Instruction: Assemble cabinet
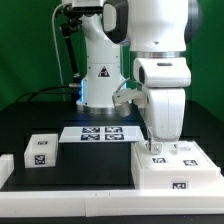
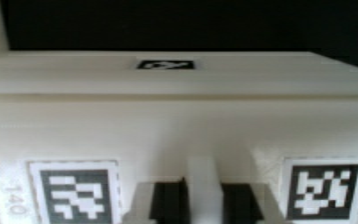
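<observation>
The white cabinet body (image 1: pixel 182 168) lies at the exterior view's right, with marker tags on its top and front. My gripper (image 1: pixel 162 146) stands straight down on its top, below the white wrist. In the wrist view the two dark fingers (image 2: pixel 163 202) stand close together on either side of a thin white upright handle, between two tags. The jaws look shut on that handle. The body's wide flat face (image 2: pixel 176 85) with one small tag fills the rest of the wrist view. A small white block (image 1: pixel 40 149) with a tag lies at the exterior view's left.
The marker board (image 1: pixel 100 132) lies flat in the middle, in front of the robot base (image 1: pixel 100 75). A low white rail (image 1: pixel 70 184) runs along the front of the black table, with a raised end (image 1: pixel 6 168) at the exterior view's left.
</observation>
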You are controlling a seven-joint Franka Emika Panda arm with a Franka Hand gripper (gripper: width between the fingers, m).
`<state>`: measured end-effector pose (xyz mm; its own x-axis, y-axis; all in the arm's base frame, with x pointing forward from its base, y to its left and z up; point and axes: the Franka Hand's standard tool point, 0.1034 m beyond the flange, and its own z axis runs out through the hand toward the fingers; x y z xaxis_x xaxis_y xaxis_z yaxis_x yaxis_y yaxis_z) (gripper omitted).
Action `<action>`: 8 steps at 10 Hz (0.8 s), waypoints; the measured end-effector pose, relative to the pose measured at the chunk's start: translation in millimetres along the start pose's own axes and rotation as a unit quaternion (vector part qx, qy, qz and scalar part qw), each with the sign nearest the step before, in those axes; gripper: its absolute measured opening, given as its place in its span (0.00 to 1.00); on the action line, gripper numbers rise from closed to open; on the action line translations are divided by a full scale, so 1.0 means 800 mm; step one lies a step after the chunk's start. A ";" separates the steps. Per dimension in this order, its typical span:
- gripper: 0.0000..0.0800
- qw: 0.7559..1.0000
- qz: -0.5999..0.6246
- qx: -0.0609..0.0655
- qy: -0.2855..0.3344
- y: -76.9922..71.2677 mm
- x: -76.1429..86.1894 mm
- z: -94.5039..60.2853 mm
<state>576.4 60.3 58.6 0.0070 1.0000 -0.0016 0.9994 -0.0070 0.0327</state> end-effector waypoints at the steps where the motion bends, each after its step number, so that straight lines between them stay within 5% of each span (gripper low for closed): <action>1: 0.09 1.000 0.001 0.008 -0.002 0.004 0.001 0.002; 6: 0.09 1.000 0.010 0.016 -0.006 0.004 0.002 0.002; 8: 0.48 1.000 0.009 0.016 -0.006 0.004 0.001 0.002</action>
<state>579.5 61.1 56.9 0.0261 0.9996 -0.0138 0.9997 -0.0261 0.0009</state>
